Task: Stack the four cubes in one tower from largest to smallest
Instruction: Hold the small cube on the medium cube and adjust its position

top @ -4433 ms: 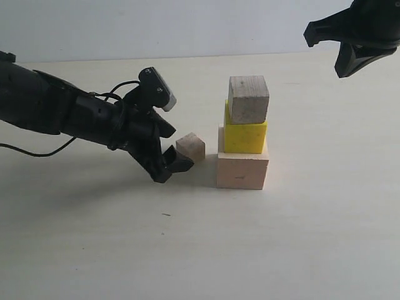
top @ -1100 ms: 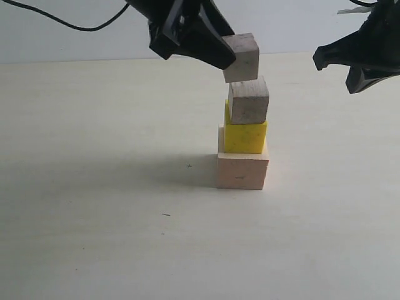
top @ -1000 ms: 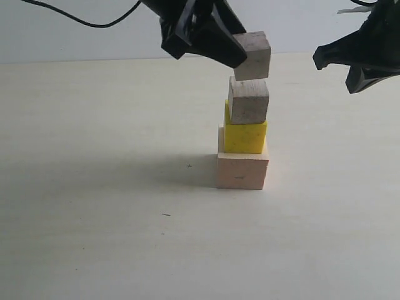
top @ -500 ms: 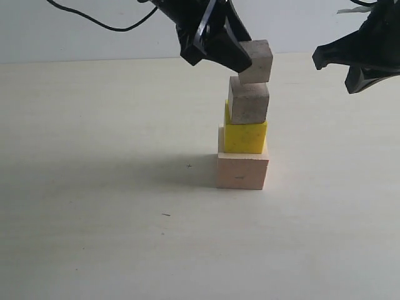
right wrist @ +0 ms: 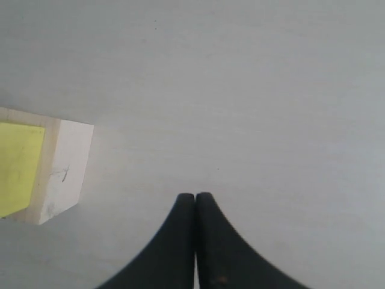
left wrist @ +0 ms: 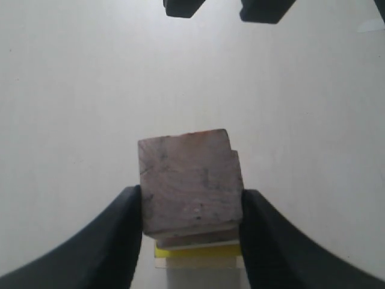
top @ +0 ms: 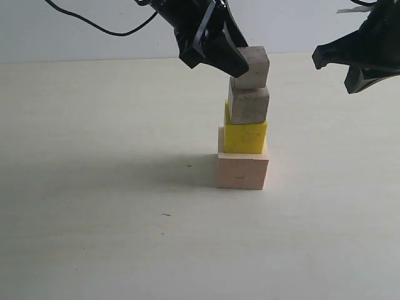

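Observation:
The tower stands mid-table: a large pale pinkish cube (top: 242, 170), a yellow cube (top: 245, 137) on it, then a smaller tan cube (top: 249, 104). The smallest tan cube (top: 253, 66) (left wrist: 189, 182) sits on or just above that one, with my left gripper (top: 232, 61) (left wrist: 191, 209) shut on its sides. In the left wrist view the yellow cube (left wrist: 198, 253) and the pale cube (left wrist: 201, 262) show as thin strips under it. My right gripper (top: 356, 80) (right wrist: 195, 197) hangs shut and empty, high at the right. Its wrist view shows the pale cube (right wrist: 63, 168) and yellow cube (right wrist: 18, 165).
The pale table (top: 94, 187) stretches around the tower, with the white wall (top: 81, 31) behind it. My left arm's black cable (top: 94, 25) loops in front of the wall. My right gripper's dark fingers (left wrist: 258, 9) show at the far edge of the left wrist view.
My left gripper has carried the smallest cube rightward and up, from the table left of the tower to its top. My right gripper has moved slightly down and to the right.

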Robot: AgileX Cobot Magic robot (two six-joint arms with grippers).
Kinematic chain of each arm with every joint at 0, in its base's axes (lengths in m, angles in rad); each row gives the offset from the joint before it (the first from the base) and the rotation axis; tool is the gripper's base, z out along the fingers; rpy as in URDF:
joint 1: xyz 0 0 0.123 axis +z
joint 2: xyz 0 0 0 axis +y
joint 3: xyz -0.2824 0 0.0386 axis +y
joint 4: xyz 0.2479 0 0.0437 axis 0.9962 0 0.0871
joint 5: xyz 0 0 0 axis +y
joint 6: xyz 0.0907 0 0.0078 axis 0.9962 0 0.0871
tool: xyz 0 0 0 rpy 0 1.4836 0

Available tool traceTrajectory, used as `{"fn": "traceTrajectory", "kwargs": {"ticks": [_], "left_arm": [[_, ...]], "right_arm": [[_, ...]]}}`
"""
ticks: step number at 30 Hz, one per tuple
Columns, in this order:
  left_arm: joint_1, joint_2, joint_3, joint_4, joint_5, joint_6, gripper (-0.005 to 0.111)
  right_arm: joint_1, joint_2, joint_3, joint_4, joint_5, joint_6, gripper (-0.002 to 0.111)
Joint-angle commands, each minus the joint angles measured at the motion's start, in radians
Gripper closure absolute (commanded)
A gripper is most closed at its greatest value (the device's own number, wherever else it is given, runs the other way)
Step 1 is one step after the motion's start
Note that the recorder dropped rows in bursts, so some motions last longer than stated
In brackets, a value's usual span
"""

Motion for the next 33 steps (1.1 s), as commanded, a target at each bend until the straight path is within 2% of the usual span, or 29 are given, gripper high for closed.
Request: {"fn": "traceTrajectory", "kwargs": {"ticks": [1,20,22,28,33], "left_arm": [[-0.002,-0.004,-0.008,-0.005,0.001,-0.008,0.107],[-0.002,-0.004,-0.008,-0.004,0.001,-0.002,0.106],[-0.002,-0.004,-0.008,-0.004,0.001,-0.002,0.100],[-0.002,-0.004,-0.008,-0.004,0.001,-0.002,0.067],[-0.002,-0.004,-0.008,-0.004,0.001,-0.002,0.051]], "right_arm": [[-0.003,-0.008,0.002,0.006,-0.014,-0.001,0.108],[-0.003,-0.008,0.002,0.006,-0.014,-0.001,0.108],[-0.003,-0.008,0.002,0.006,-0.014,-0.001,0.108],[-0.003,-0.008,0.002,0.006,-0.014,-0.001,0.108],[-0.003,-0.008,0.002,0.006,-0.014,-0.001,0.108]]}}
